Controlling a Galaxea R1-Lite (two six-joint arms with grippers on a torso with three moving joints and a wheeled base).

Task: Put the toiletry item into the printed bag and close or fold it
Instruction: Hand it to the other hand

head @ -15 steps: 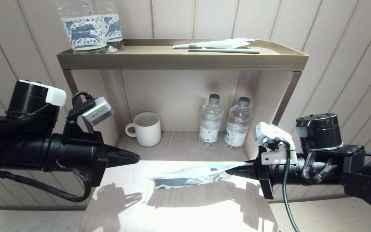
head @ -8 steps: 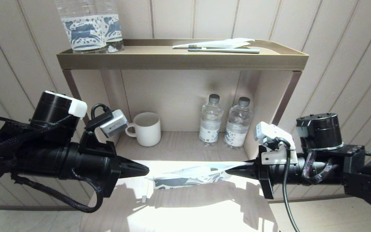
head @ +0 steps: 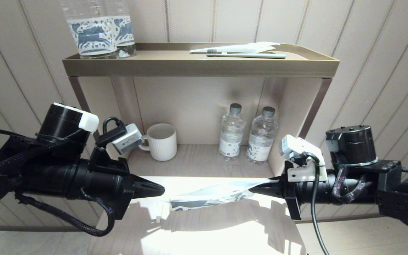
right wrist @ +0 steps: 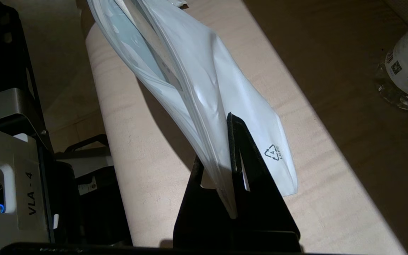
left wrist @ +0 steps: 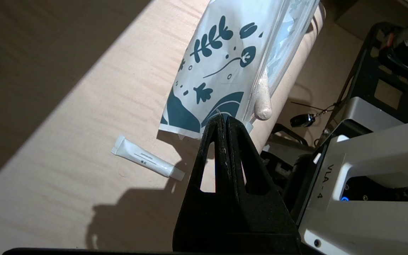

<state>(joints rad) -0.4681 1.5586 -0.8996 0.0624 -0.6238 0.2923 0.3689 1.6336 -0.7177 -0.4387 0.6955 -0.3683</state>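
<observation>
The printed bag [head: 207, 196] hangs stretched just above the sunlit table [head: 207, 233], its right end raised. My right gripper [head: 250, 191] is shut on that end; the right wrist view shows the white plastic [right wrist: 197, 88] pinched between the black fingers [right wrist: 257, 184]. My left gripper [head: 162, 191] is shut, its tip at the bag's left corner. In the left wrist view its tips [left wrist: 223, 118] overlap the printed lower edge [left wrist: 221, 67]; whether they pinch it I cannot tell. A pale speckled rounded handle end [left wrist: 262, 104], apparently the toothbrush, shows at the pouch's edge; its head is hidden.
A small white tube [left wrist: 147, 161] lies on the table under the bag's left end. The shelf behind holds a white mug [head: 161, 141] and two water bottles [head: 230, 132]. The top tray [head: 200, 67] carries a grey-green toothbrush [head: 257, 55] and horse-label bottles [head: 97, 32].
My left arm has swung right and down until its shut tip reached the bag's left corner. The right gripper has held still; the bag's left end sags slightly lower.
</observation>
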